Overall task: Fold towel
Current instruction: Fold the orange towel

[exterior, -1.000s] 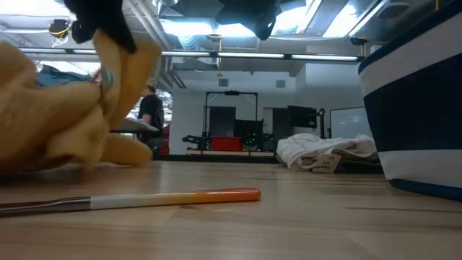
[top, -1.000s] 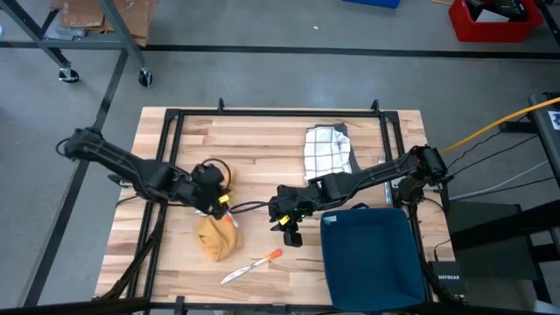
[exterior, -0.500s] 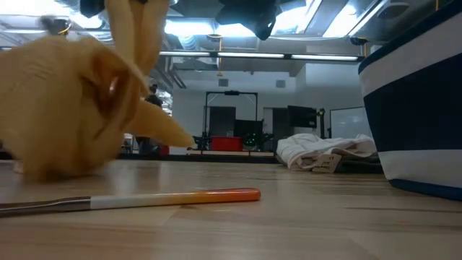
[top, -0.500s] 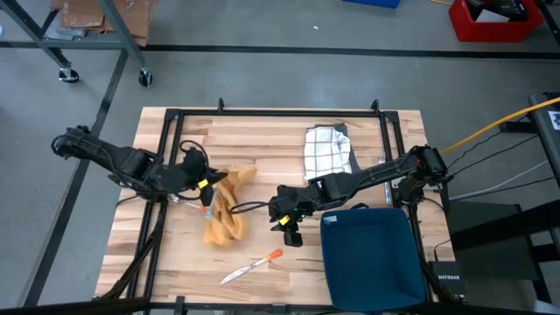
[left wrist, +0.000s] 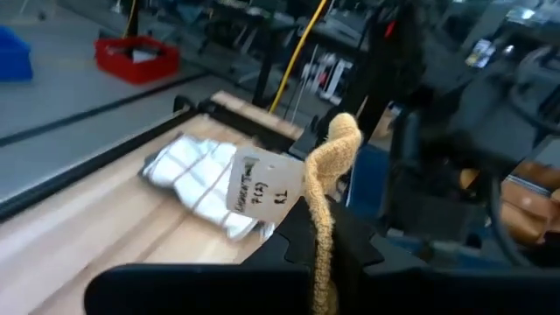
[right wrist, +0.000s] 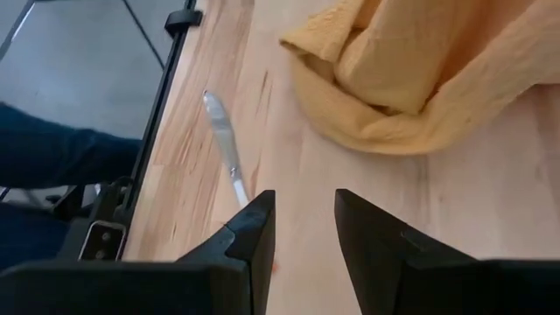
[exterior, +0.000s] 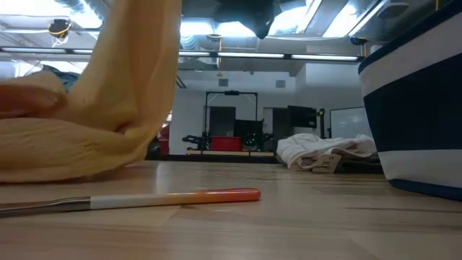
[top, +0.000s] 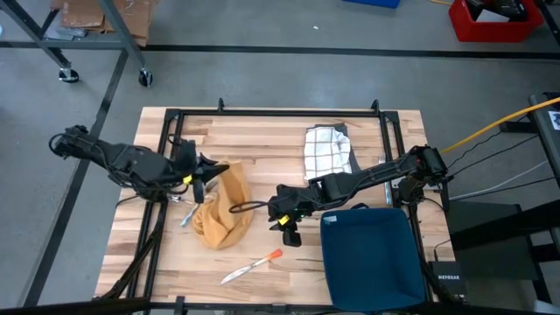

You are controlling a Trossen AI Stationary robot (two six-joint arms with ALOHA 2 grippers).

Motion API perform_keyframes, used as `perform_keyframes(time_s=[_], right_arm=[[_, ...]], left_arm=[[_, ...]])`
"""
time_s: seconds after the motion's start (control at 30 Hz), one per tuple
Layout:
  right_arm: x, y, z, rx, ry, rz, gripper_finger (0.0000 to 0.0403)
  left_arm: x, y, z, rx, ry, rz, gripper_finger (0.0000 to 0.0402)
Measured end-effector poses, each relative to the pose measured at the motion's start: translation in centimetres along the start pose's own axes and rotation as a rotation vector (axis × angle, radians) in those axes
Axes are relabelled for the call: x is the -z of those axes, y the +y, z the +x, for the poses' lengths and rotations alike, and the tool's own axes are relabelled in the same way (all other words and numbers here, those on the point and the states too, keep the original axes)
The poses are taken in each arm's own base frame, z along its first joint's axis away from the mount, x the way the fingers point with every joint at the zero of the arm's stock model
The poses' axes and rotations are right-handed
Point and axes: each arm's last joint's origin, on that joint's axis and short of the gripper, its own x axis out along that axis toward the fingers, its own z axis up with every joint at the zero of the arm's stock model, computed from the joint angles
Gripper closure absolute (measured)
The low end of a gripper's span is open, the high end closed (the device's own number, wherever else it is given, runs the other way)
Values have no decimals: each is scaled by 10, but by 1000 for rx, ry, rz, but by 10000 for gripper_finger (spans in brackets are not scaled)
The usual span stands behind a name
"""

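From above, I see a light wooden butcher-block table (top: 262, 140) with a black metal frame, standing on a grey concrete floor. A crumpled mustard-yellow cloth towel (top: 223, 213) lies left of centre, one corner lifted. A white checked dish towel (top: 326, 150) lies near the far edge, a navy fabric bin (top: 374, 256) fills the near right corner, and an orange-handled knife (top: 252, 266) lies near the front edge. The far left part of the table is bare wood. My left hand (top: 198, 175) is at the yellow towel's raised corner; my right hand (top: 290, 229) hovers between the towel and the bin.

At table height, the yellow towel (exterior: 86, 144) rises in a steep sheet at the left, its lower folds resting on the wood. The knife (exterior: 137, 199) lies in front, apart from it. The bin (exterior: 419, 108) stands at the right, and the white towel (exterior: 325, 153) lies far back. Behind is a workshop with racks and ceiling lights.

Through the left wrist camera, my left hand (left wrist: 319, 249) is clamped tight on a twisted strip of the yellow towel (left wrist: 328, 175), the checked towel's white tag (left wrist: 262, 184) showing beside it. The checked towel (left wrist: 206, 179) lies beyond.

Through the right wrist camera, my right hand (right wrist: 302, 232) is partly open and holds nothing, above bare wood. The yellow towel (right wrist: 420, 79) lies ahead, the knife (right wrist: 223, 144) beside it.
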Motion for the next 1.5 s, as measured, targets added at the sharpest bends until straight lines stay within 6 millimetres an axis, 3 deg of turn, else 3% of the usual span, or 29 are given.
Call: perform_keyframes(time_s=[0.23,0.5,0.67,1.1,1.5], right_arm=[[-17,4,-7,-13,-176,-14,279],[-66,12,-63,243,-447,-58,279],[-88,17,-86,313,-562,-102,279],[-93,5,-87,336,-589,-113,278],[-93,6,-81,272,-574,-133,279]], left_arm=[[-6,1,-5,19,-38,80,401],[0,0,-7,56,18,119,401],[0,-4,-8,82,10,108,401],[8,-31,5,164,-19,170,401],[2,-38,5,199,-97,185,401]])
